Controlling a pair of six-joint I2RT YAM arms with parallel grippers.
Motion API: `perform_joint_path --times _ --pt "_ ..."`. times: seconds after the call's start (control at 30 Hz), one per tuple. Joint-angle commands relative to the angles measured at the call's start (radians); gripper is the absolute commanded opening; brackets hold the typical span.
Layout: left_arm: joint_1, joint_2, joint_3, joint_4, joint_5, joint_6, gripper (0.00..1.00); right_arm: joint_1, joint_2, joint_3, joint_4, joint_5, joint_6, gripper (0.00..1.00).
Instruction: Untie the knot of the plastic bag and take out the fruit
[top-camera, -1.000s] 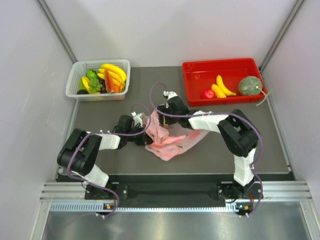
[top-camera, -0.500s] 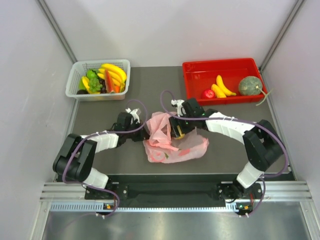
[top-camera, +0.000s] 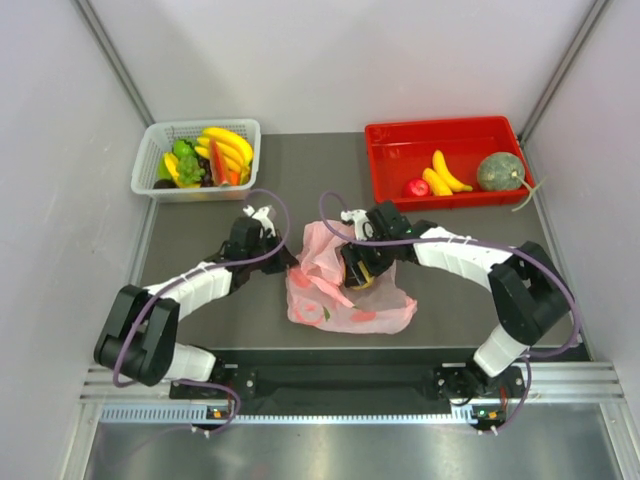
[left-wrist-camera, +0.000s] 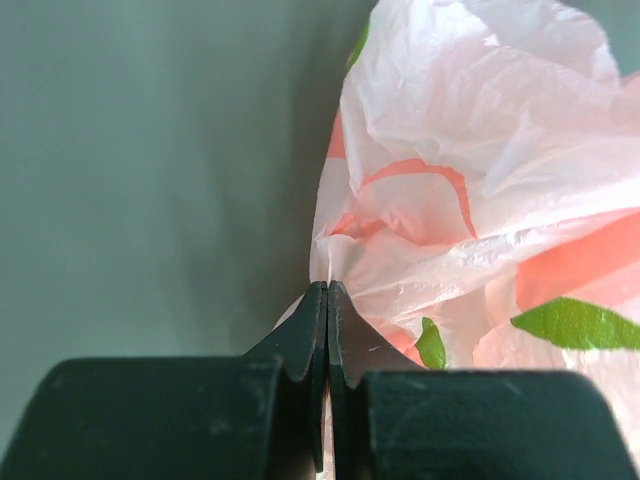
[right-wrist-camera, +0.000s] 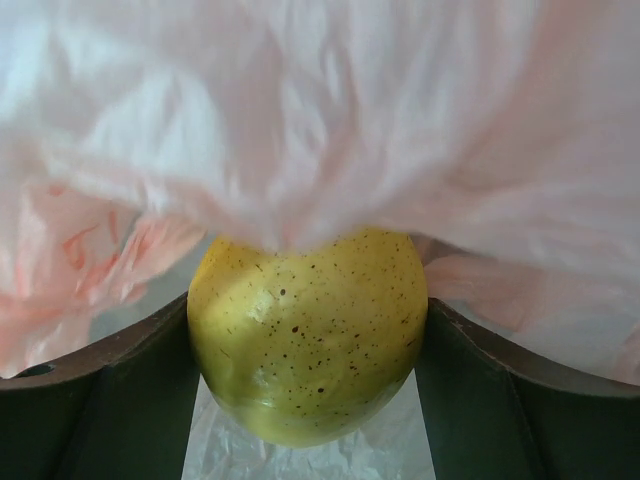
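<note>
**Both arms at the pink bag, one fruit held at its mouth**

The dark table (top-camera: 300, 160) carries the plastic bag (top-camera: 345, 295) at its middle, near the front edge, crumpled and lying flat between the two arms. At the far right stands a red tray (top-camera: 440, 125) and at the far left a white basket (top-camera: 150, 150) heaped with bananas and green grapes.

The left gripper (left-wrist-camera: 327, 290) reaches in from the left, its jaws pressed together on a pinch of the bag's thin film at the left edge. The right gripper (top-camera: 360, 268) comes in from the right over the bag's upper part. Its fingers stand wide on either side of a round yellow speckled fruit (right-wrist-camera: 310, 330), touching it on both flanks, with pink film draped over the top of the fruit.

In the tray lie a green melon (top-camera: 500, 171), small bananas (top-camera: 445, 175) and a small red fruit (top-camera: 416, 187).
</note>
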Motion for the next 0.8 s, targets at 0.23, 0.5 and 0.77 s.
perform_joint_path --times 0.23,0.5,0.77 --pt "-0.097 -0.043 0.035 0.006 -0.107 -0.025 0.0 0.034 0.033 -0.035 0.082 0.17 -0.001 0.76" --pt "-0.178 -0.037 0.012 0.035 -0.178 -0.025 0.0 0.051 0.003 -0.08 0.11 0.264 0.006 0.96" --pt "-0.184 -0.069 -0.051 0.092 -0.169 -0.049 0.0 0.07 -0.119 -0.115 0.107 0.41 0.054 1.0"
